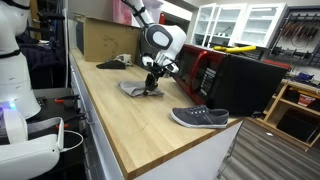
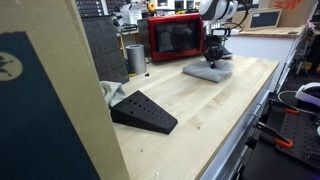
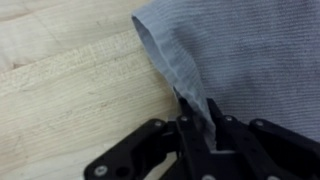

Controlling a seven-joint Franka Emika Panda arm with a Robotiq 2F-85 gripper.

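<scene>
Hovering low over the wooden table (image 1: 120, 130), the gripper (image 3: 198, 116) sits just in front of the red microwave (image 2: 175, 36), on its door side. Jaws are closing on a thin raised fold of the grey cloth (image 3: 250, 55). The wrist view shows a ridge of fabric running up between the two black tips, not yet pinched tight, with slack sheet on the right side. The bulk of the cloth spreads away ahead of the jaws and off to one side, and bare planks lie on the other side past a hemmed edge. So the grip is near the cloth's border, not its middle. In both exterior views the cloth (image 1: 133, 90) (image 2: 205, 72) lies as a low rumpled patch on the wood just before the microwave. Its longer side seems to run roughly along the microwave's front, and the gripper stands at the end nearer the microwave. The single arm comes down from above, wrist near vertical. The cloth is a fine weave in heathered blue-grey, soft and limp, and drapes without holding shape. The table is pale butcher-block with a straight grain and a smooth, matte top. Gripper links are black, hard and angular. A grey shoe (image 1: 200, 117) with a pale sole sits close to the microwave, near the table end. A black wedge (image 2: 143, 111), matte and sloped, lies well apart from the microwave on the opposite side. A metal cup (image 2: 135, 58) stands beside the microwave.
</scene>
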